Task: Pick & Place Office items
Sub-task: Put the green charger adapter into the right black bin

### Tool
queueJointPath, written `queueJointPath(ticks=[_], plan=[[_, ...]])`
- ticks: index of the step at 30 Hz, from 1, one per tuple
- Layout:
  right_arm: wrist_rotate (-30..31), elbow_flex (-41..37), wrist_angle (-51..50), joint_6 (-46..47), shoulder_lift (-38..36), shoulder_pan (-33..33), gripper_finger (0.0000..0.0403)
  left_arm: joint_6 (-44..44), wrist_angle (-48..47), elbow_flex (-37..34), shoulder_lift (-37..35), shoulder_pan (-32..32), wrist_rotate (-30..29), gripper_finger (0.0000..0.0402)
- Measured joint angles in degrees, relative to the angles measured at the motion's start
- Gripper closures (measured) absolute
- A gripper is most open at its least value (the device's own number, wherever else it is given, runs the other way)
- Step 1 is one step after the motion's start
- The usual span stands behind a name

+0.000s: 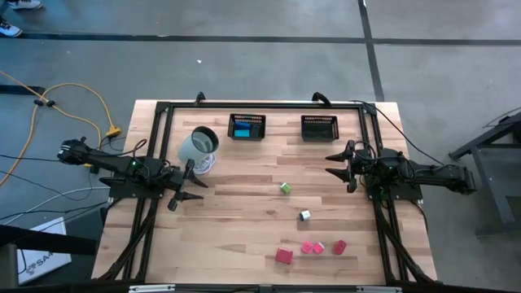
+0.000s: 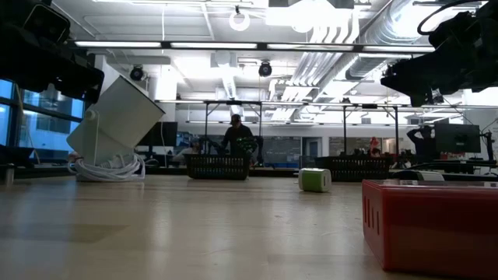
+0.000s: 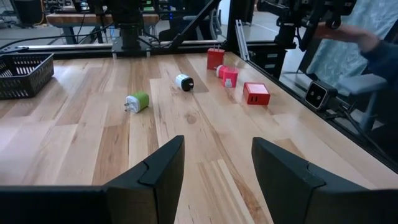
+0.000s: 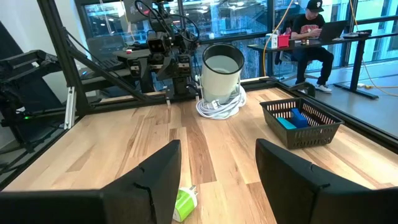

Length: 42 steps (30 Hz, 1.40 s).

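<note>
1. The left gripper (image 1: 181,190) is seen at the left side of the worktop (image 1: 244,228); its fingers (image 3: 163,171) are spread apart with nothing between them, and bare wood lies under the gap.
2. Just beyond the left fingers, a green piece (image 3: 137,101) is found lying on the wood, and a little farther a white-and-black piece (image 3: 184,82).
3. Farther still from those fingers, a red block (image 3: 255,93), two pink pieces (image 3: 227,76) and a smaller red piece (image 3: 215,58) are ranged in a loose line near the worktop's near edge.
4. Close beside the left fingers, a white cup-like holder (image 1: 198,146) is seen tilted on a coil of white cable (image 1: 207,165).
5. The right gripper (image 1: 337,163) is held at the right side of the worktop; its fingers (image 4: 163,169) are likewise parted and hold nothing.
6. The green piece (image 4: 184,203) is seen just past the right fingers, partly hidden by one of them.
7. Farther from the right fingers, a black mesh basket (image 4: 301,122) is placed at the back of the worktop, with blue and teal pieces (image 4: 292,119) inside.
8. A second black mesh basket (image 1: 319,128) is set beside the first; what it holds cannot be told.
9. Beyond the worktop, a seated person (image 4: 311,37) is seen at a desk.
</note>
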Motion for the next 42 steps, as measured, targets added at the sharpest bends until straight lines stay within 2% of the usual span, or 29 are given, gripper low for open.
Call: queueJointPath(ticks=[11,23,31,38,42], plan=[[-0.02,0.01,0.0,0.54,0.01,0.01,0.0208,0.0,0.02,0.0,0.0,0.0,0.0,0.0221],[0.0,0.0,0.24,13.78,0.01,0.01,0.0208,0.0,0.02,0.02,0.0,0.0,0.02,0.0221],[0.37,0.0,1.28,13.74,0.01,-0.01,0.0208,0.0,0.02,0.02,0.0,0.0,0.02,0.0221],[0.0,0.2,8.97,11.3,-0.01,0.01,0.0208,0.0,0.02,0.02,0.0,0.0,0.02,0.0221],[0.0,1.72,8.99,8.72,0.68,0.01,0.0208,0.0,0.02,0.02,0.02,0.0,0.02,0.0221]])
